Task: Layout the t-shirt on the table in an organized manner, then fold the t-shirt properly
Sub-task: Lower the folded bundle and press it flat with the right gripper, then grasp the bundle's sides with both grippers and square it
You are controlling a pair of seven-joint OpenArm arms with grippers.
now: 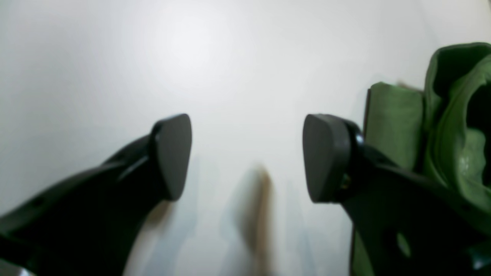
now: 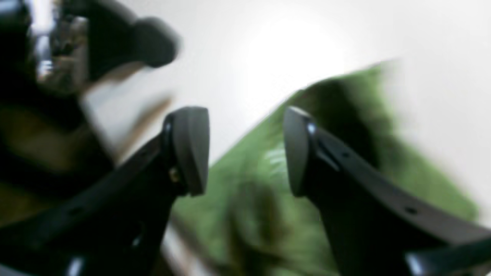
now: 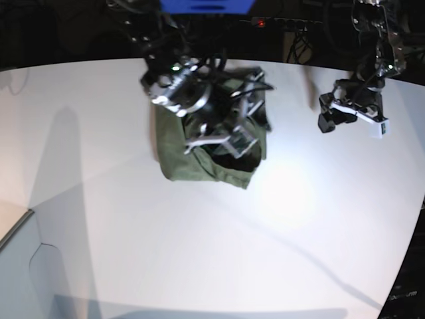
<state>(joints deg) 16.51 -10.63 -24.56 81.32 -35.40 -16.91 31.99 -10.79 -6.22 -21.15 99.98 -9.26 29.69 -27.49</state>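
Observation:
The olive-green t-shirt lies bunched in a rumpled heap on the white table, towards the back centre. My right gripper hangs over the heap. In the blurred right wrist view it is open and empty, with the shirt below and between its fingers. My left gripper is to the right of the shirt, apart from it. In the left wrist view it is open and empty over bare table, with folds of the shirt at its right side.
The table's curved far edge runs along the back, with dark space and cables behind it. A grey panel sits at the lower left corner. A blue part shows at the top centre.

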